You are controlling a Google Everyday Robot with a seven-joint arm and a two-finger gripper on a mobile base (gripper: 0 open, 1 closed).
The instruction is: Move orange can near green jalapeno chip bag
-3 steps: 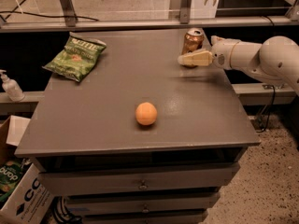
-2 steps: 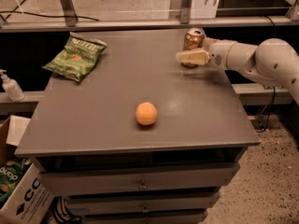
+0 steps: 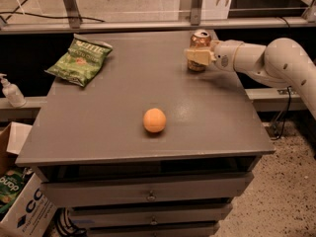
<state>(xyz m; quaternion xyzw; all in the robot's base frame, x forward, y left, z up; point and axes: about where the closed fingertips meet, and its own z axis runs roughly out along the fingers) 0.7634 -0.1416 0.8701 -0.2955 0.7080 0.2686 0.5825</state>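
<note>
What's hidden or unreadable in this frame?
Camera view:
orange can: front label partly hidden by the gripper, which is at the can, far right of the table.
green jalapeno chip bag: lettering too small to read.
arm: cut off by the right edge.

round orange ball (image 3: pixel 154 120) is sitting mid-front on flat grey tabletop (image 3: pixel 98 127) | small white plastic pump bottle (image 3: pixel 11 92) is standing left of tabletop | white printed cardboard box (image 3: pixel 27 216) is resting below-left | hand (image 3: pixel 196 57) is hovering over tabletop's far right
</note>
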